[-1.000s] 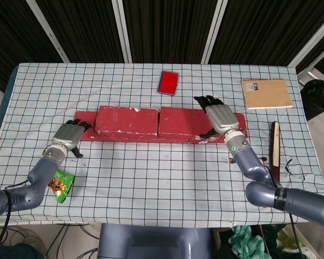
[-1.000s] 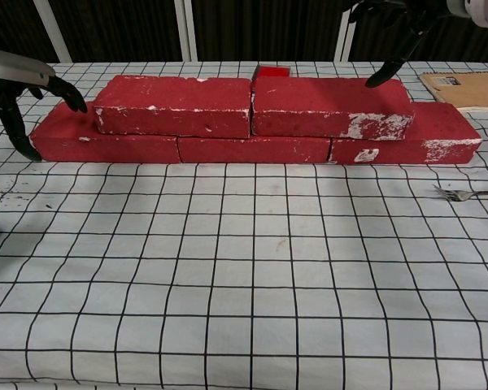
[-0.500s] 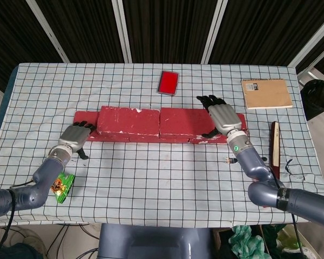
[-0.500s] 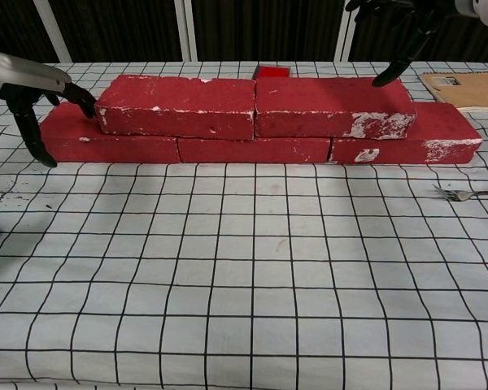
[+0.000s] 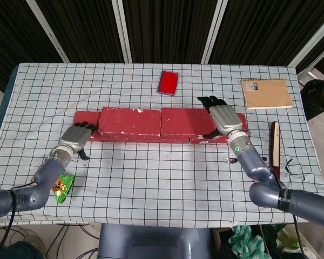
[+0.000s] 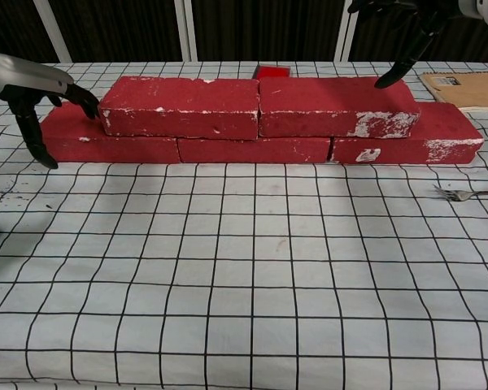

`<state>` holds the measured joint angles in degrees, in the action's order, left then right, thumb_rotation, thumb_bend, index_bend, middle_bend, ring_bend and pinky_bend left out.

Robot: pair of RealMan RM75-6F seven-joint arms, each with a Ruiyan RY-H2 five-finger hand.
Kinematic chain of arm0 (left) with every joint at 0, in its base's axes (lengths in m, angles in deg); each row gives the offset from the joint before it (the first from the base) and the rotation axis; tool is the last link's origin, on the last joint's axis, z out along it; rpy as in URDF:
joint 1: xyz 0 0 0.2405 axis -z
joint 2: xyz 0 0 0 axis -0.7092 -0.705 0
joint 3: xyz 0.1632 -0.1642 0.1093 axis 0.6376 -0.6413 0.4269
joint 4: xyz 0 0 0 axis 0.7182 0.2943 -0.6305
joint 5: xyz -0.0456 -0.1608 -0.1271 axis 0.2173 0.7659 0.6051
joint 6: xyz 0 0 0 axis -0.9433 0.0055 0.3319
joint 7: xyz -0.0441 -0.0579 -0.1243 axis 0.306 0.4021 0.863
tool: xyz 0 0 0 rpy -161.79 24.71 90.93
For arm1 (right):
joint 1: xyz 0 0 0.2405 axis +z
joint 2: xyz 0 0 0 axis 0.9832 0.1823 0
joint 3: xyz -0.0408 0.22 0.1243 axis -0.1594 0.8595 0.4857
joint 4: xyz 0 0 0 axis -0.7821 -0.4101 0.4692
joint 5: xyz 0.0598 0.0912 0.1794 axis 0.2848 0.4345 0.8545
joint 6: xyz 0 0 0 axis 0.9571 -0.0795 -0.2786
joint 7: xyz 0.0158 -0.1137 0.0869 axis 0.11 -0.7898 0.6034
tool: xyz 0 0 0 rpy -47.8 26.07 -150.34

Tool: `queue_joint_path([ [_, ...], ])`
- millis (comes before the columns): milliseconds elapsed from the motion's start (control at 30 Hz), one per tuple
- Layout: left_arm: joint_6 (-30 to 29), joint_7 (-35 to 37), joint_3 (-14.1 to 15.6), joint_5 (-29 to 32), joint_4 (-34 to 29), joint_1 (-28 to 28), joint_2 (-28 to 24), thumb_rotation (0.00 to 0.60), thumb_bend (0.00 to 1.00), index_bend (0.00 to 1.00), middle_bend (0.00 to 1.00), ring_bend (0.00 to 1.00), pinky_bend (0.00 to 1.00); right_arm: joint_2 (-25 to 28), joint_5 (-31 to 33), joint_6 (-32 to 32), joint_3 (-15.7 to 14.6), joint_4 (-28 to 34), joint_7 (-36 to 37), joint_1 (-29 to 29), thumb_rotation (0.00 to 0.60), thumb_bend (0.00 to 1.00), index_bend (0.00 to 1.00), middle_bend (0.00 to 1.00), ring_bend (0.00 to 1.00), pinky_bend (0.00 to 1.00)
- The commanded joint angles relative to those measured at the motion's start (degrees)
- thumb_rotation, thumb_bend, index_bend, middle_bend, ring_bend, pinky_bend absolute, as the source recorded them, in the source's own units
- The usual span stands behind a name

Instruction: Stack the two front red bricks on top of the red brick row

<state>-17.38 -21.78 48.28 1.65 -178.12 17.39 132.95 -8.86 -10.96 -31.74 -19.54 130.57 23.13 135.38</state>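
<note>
A row of three red bricks (image 6: 252, 149) lies across the middle of the table. Two more red bricks lie on top of it, end to end: the left one (image 6: 183, 106) (image 5: 130, 120) and the right one (image 6: 337, 102) (image 5: 186, 120). My left hand (image 5: 75, 137) (image 6: 32, 88) is at the row's left end, open, with a fingertip against the left end of the upper left brick and its thumb hanging down in front of the bottom brick. My right hand (image 5: 222, 117) (image 6: 407, 20) hovers open over the right end of the upper right brick, holding nothing.
A red card (image 5: 168, 82) lies behind the bricks, with a brown notebook (image 5: 267, 93) at the back right. A fork (image 6: 468, 194) and a dark stick (image 5: 275, 148) lie to the right. A green packet (image 5: 61, 186) sits near the front left edge.
My left hand moved right against the upper left brick, and both upper bricks slid slightly right along the row. My right hand drifted a little right.
</note>
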Motion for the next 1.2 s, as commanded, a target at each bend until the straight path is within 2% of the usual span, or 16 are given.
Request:
queue_joint_path([
  [33, -0.7, -0.1, -0.1, 0.2, -0.3, -0.1, -0.2, 0.6, 0.06, 0.13, 0.11, 0.0, 0.09, 0.0, -0.1, 0.0, 0.1, 0.0, 0.0, -0.1, 0.6, 0.02, 0.02, 0.05, 0.0, 0.1],
  [200, -2.2, -0.6, -0.1, 0.4, -1.7, -0.4, -1.3, 0.6, 0.06, 0.12, 0.11, 0.0, 0.09, 0.0, -0.2, 0.2, 0.2, 0.3, -0.3, -0.1, 0.6, 0.02, 0.02, 0.05, 0.0, 0.1],
  [400, -5.6, 0.1, -1.1, -0.9, -6.6, -1.4, -5.2, 0.6, 0.06, 0.11, 0.1, 0.0, 0.0, 0.4, 0.3, 0.5, 0.4, 1.4, -0.9, -0.2, 0.6, 0.02, 0.02, 0.05, 0.0, 0.1],
  [600, -16.2, 1.4, -2.8, -9.5, -15.0, -5.2, -10.0, 0.6, 0.06, 0.08, 0.09, 0.0, 0.0, 2.7, 0.8, 1.7, 0.7, 4.2, -1.5, -0.9, 0.6, 0.02, 0.02, 0.05, 0.0, 0.1],
  [733, -21.6, 2.9, -3.0, -14.7, -19.9, -8.9, -13.1, 0.6, 0.06, 0.07, 0.09, 0.0, 0.0, 5.5, -0.7, 4.5, 0.4, 8.8, -1.9, -2.7, 0.6, 0.02, 0.02, 0.06, 0.0, 0.1],
  [900, -27.7, 3.4, -1.3, -21.6, -24.5, -14.1, -15.3, 0.6, 0.05, 0.06, 0.08, 0.0, 0.0, 9.1, -6.1, 7.5, -0.2, 12.8, 1.5, -7.0, 0.6, 0.02, 0.02, 0.06, 0.0, 0.1],
  [1000, -32.3, 5.5, 0.7, -28.8, -26.5, -19.0, -16.1, 0.6, 0.05, 0.06, 0.08, 0.0, 0.0, 11.8, -11.0, 10.2, -1.4, 14.3, 4.0, -10.7, 0.6, 0.02, 0.02, 0.06, 0.0, 0.1],
  [1200, -40.3, 9.6, 6.9, -43.8, -23.7, -29.8, -15.6, 0.6, 0.05, 0.06, 0.07, 0.0, 0.0, 17.6, -21.2, 20.9, -5.4, 20.2, 8.0, -21.1, 0.6, 0.02, 0.02, 0.06, 0.0, 0.1],
])
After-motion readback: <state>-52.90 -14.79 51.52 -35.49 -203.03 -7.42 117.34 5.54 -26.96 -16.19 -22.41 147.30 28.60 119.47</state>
